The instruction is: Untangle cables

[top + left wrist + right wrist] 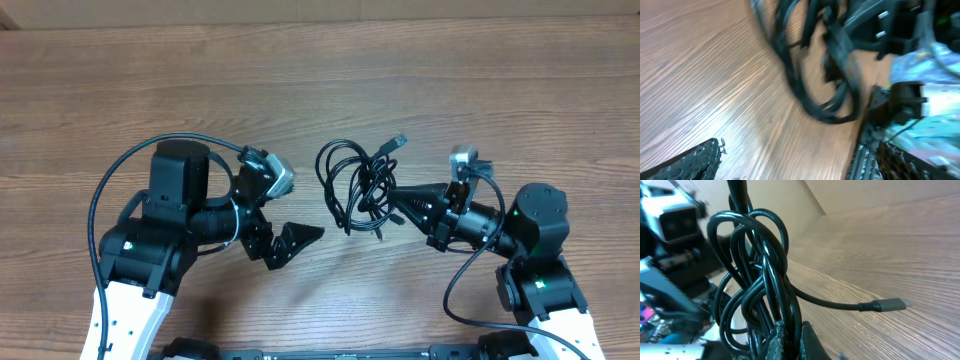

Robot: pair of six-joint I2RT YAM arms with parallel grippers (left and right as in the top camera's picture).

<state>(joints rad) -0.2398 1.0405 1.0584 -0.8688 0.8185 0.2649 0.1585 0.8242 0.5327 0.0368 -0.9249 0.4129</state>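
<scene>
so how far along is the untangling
Nothing looks done: the cables are one knotted bundle. In hand: the right pincer is shut on their edge. To do: separate every loop; the left pincer is open, off the cables.

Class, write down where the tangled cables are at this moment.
In the overhead view the cables are centre-frame, gripped at their right edge by the right pincer; the open left pincer stands apart, to their lower left.

cables (790, 75) blurred in L wrist view, tops cut by edge
</scene>
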